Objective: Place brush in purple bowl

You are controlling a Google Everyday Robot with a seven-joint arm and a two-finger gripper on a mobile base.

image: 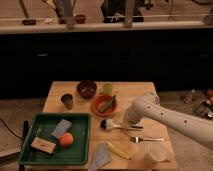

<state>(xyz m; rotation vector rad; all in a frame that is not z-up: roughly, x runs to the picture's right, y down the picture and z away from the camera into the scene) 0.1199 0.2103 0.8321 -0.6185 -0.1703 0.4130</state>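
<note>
Your brush (112, 125) is not in the purple bowl (87, 89) yet. The gripper (129, 121) is at its handle; whether it grips, you cannot tell.

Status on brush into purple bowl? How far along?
Done: nothing visible; the brush lies flat on the table, in front of the orange bowl. In hand: the gripper is down at the brush's handle, arm reaching in from the right; whether it grips, you cannot tell. Left: lift, carry to the purple bowl at the back, release inside.
</note>
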